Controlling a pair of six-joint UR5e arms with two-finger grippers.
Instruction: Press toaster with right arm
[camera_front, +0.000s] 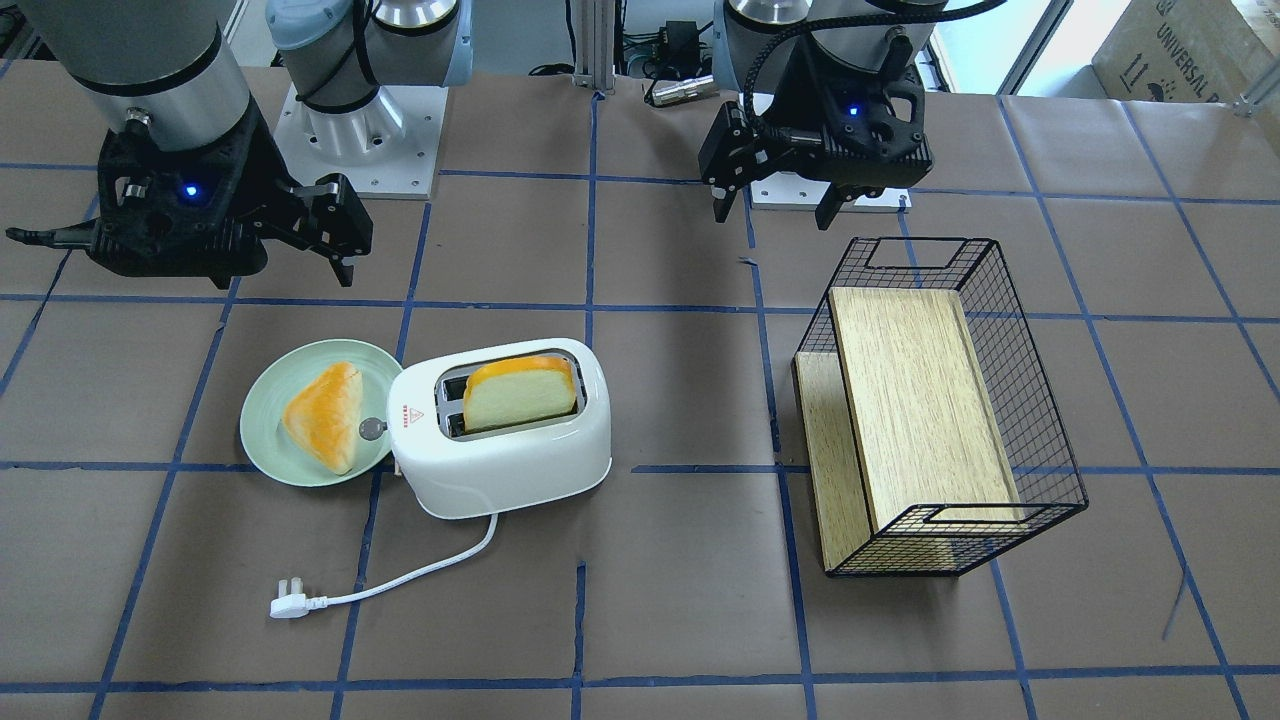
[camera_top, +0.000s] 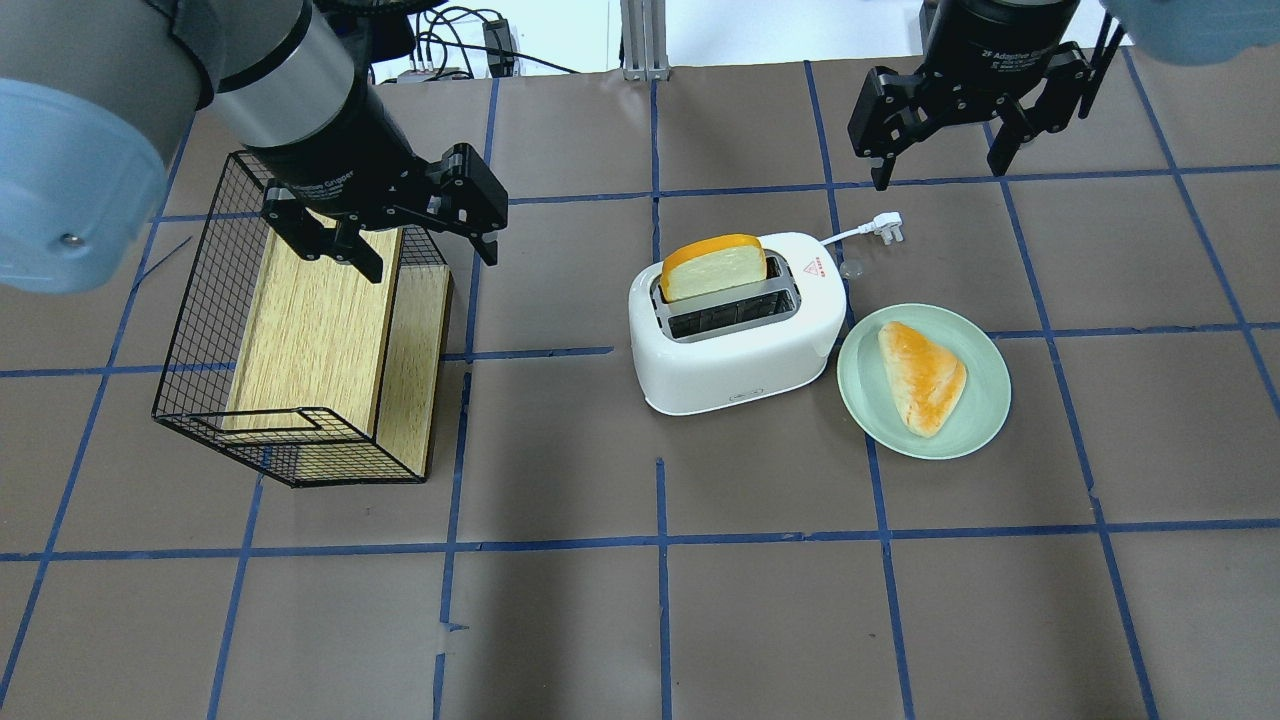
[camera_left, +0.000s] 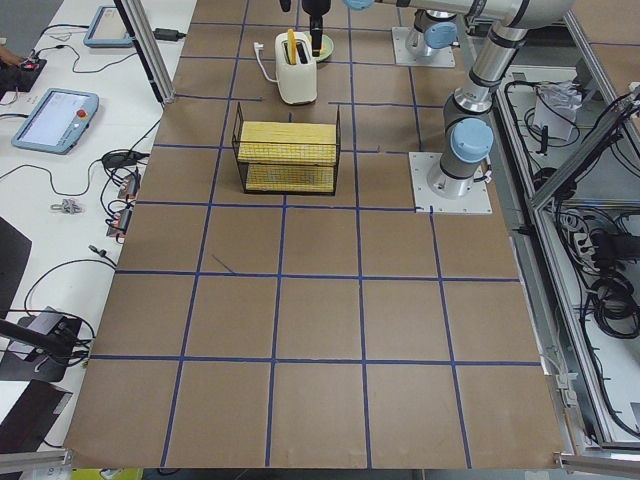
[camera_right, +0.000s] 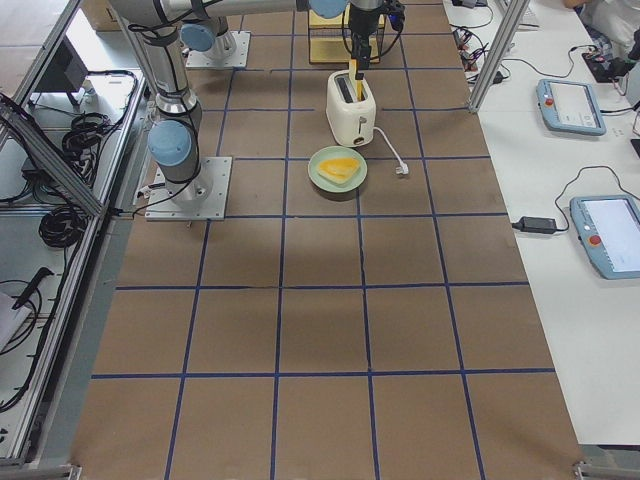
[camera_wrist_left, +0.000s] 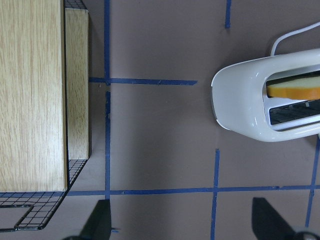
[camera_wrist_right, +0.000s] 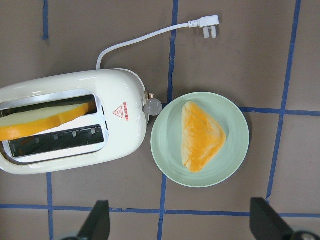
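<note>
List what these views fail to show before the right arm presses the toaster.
- Right wrist view: the toaster's end face below the knob is hidden by its rounded top.
- Overhead view: the bread slice's lower part is hidden inside the toaster.
- Overhead view: the mark low on the toaster's side is too small to read.

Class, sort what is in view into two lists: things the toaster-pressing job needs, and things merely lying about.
Job: toaster, its silver knob, right gripper.
Lying about: green plate, pastry, wire basket, wooden board, left gripper.
</note>
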